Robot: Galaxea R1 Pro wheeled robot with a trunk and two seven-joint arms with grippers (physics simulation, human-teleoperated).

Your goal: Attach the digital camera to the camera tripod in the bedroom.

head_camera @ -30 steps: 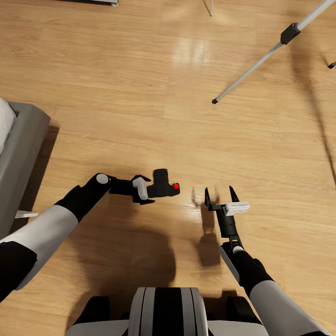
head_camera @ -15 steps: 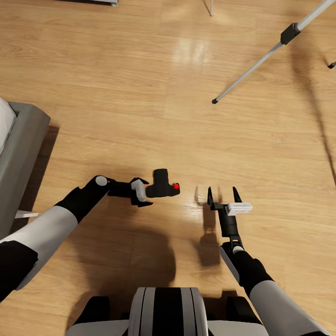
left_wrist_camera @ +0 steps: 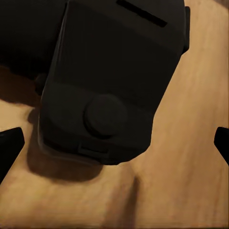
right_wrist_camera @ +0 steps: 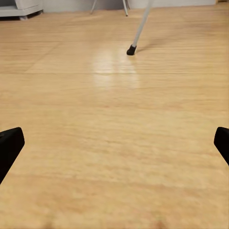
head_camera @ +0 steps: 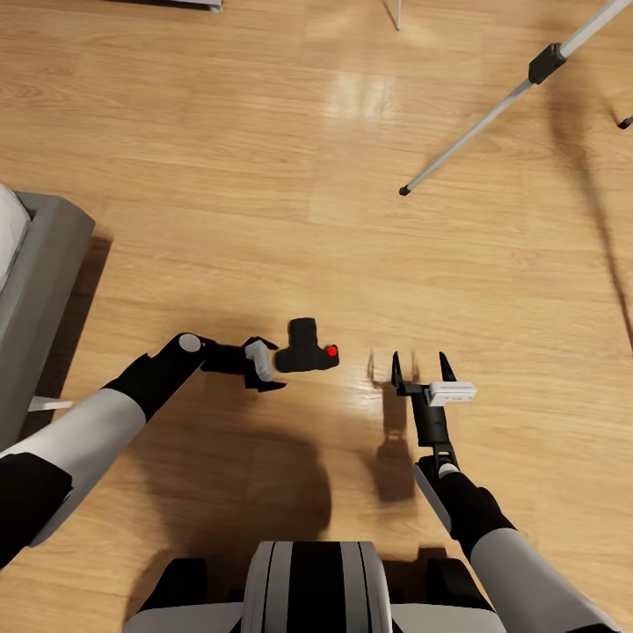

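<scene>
The digital camera (head_camera: pixel 306 350) lies on the wooden floor, matte black, with its red button (head_camera: pixel 331 352) facing right. My left gripper (head_camera: pixel 273 361) sits just left of it, open, its fingers apart on either side of the camera's near end. In the left wrist view the camera body (left_wrist_camera: pixel 112 81) looms close ahead between wide-spread fingertips (left_wrist_camera: pixel 9 145). Right of the camera, my right gripper (head_camera: pixel 419 360) stands open and empty above the floor. A silver leg of the camera tripod (head_camera: pixel 475 132) slants in from the upper right, and its black foot (right_wrist_camera: pixel 131 49) rests on the floor.
The grey bed frame (head_camera: pixel 40 281) stands at the left edge. Part of a grey shelf unit (right_wrist_camera: pixel 19 8) sits along the far wall. Another black tripod foot (head_camera: pixel 624 122) is at the right edge. A thin leg (head_camera: pixel 397 13) shows at the top.
My left gripper has drawn back slightly to the left, away from the camera, which now rests on the floor. The right gripper shifted a little to the right and lower.
</scene>
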